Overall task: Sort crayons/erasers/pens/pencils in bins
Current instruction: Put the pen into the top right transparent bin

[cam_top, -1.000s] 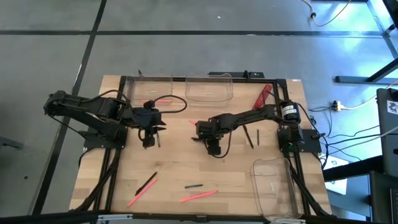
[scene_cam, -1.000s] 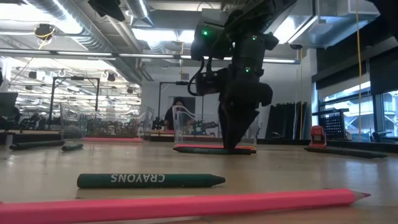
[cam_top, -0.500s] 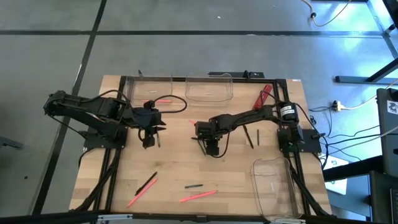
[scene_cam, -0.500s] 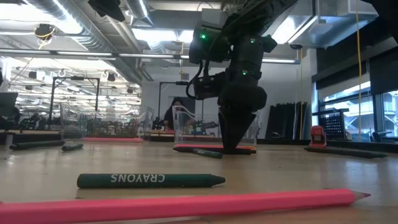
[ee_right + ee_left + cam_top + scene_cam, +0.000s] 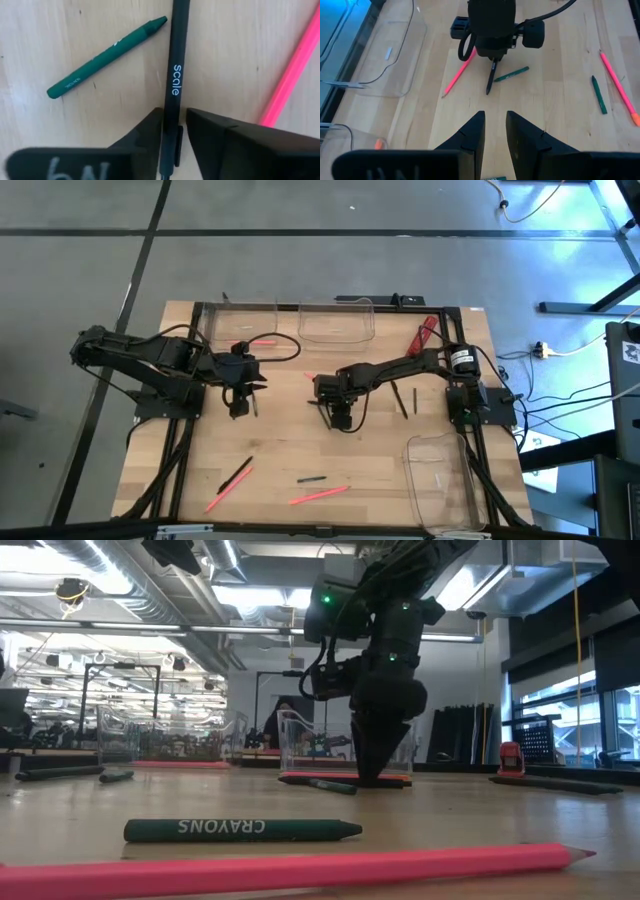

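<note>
- Pen alignment is the relation on which the coming move turns: the black pen, printed "scale", is seen in the right wrist view lying between the two dark fingers of the right end effector, its long axis running straight ahead out of the gap.
- Closure on the barrel appears incomplete, the fingers still closing on either side of it near the clip end; the right end effector is judged to be not yet clamped on the pen, which lies flat on the tabletop.
- A green crayon is found just beside the pen to one side of the fingers, angled away, and a pink pencil to the other side; neither is caught between the fingers.
- From the low view, the right end effector is seen pointing straight down, its tips at the tabletop.
- In the high view, the right end effector is placed over the middle of the tabletop, so this pen is served by the right arm.
- The left end effector hovers well apart from the pen, fingers parted and holding nothing, with the right arm facing it across the wood.
- The clear bins lie beyond the right end effector at the far edge, with another bin near the right arm's base; a lift is judged to be what the pen requires once gripped.
</note>
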Robot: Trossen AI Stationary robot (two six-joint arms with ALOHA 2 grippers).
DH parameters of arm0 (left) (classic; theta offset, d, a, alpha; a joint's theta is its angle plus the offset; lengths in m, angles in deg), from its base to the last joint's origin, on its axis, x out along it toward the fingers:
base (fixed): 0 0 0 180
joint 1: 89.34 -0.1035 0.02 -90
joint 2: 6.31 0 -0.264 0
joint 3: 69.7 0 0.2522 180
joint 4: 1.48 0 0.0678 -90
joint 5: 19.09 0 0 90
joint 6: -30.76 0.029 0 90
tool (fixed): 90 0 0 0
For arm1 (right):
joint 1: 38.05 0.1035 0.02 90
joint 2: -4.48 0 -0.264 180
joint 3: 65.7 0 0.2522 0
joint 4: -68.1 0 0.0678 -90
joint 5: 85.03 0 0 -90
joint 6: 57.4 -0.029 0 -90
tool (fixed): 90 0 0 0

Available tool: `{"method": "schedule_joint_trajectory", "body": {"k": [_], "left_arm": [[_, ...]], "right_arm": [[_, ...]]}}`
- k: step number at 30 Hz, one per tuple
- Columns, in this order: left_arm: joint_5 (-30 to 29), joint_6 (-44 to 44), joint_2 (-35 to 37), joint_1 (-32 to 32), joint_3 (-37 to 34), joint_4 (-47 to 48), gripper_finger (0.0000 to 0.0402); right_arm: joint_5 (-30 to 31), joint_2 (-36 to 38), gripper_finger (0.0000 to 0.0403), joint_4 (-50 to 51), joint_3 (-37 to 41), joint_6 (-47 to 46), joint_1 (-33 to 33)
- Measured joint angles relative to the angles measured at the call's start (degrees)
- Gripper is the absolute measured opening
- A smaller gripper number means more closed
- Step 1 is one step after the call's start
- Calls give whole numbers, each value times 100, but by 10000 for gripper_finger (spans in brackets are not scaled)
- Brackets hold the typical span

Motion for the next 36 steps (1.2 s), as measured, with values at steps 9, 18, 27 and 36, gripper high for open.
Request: {"method": "schedule_joint_trajectory", "body": {"k": [9, 18, 27, 36], "left_arm": [[0, 0, 0, 0, 0, 0, 71], [0, 0, 0, 0, 0, 0, 71], [0, 0, 0, 0, 0, 2, 71], [-46, 0, 0, 0, 0, 2, 71]], "right_arm": [[0, 2, 27, -13, 0, -126, -13], [-318, -16, 45, 68, -147, -273, -119], [-464, -70, 47, 467, -932, -259, -242], [-502, -37, 48, 1264, -1821, 16, -481]]}}
